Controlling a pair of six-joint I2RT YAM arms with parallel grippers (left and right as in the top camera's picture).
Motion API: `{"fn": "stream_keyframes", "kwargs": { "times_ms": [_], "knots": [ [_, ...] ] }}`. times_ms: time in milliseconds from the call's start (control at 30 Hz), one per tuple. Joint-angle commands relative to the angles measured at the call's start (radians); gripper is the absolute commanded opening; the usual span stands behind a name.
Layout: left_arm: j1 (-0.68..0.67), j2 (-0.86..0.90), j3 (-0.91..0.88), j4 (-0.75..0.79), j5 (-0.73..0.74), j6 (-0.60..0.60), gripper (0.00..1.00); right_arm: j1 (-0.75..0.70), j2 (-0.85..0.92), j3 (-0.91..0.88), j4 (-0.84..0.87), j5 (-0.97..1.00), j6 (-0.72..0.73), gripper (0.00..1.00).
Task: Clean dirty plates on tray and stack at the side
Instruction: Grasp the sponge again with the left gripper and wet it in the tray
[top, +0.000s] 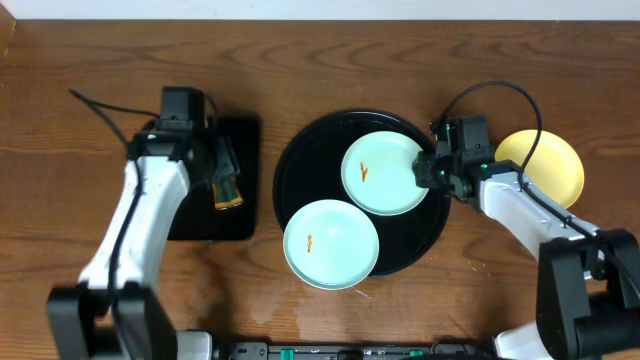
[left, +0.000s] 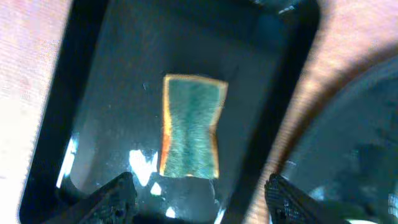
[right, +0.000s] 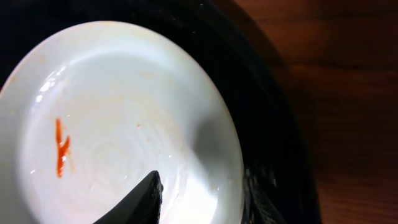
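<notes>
The round black tray holds two mint-blue plates. The upper plate and the lower plate each carry an orange smear. A pale yellow plate lies on the wood to the right of the tray. My right gripper is open at the upper plate's right edge. In the right wrist view the right gripper straddles the rim of that plate, one finger over its inside and the other over the tray. My left gripper is open well above a green and yellow sponge.
The sponge lies in a smaller rectangular black tray left of the round one, under the left gripper. The lower plate overhangs the round tray's front rim. Cables run behind both arms.
</notes>
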Motion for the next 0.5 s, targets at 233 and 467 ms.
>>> {"fn": "stream_keyframes", "kwargs": {
  "times_ms": [233, 467],
  "knots": [
    [0.002, 0.328, -0.033, 0.103, -0.019, -0.034, 0.23, -0.01, -0.022, 0.009, -0.037, -0.031, -0.021, 0.41],
    [0.003, 0.362, -0.016, 0.118, -0.021, 0.014, 0.08, -0.01, -0.022, 0.009, -0.042, -0.031, -0.021, 0.41]
  ]
}}
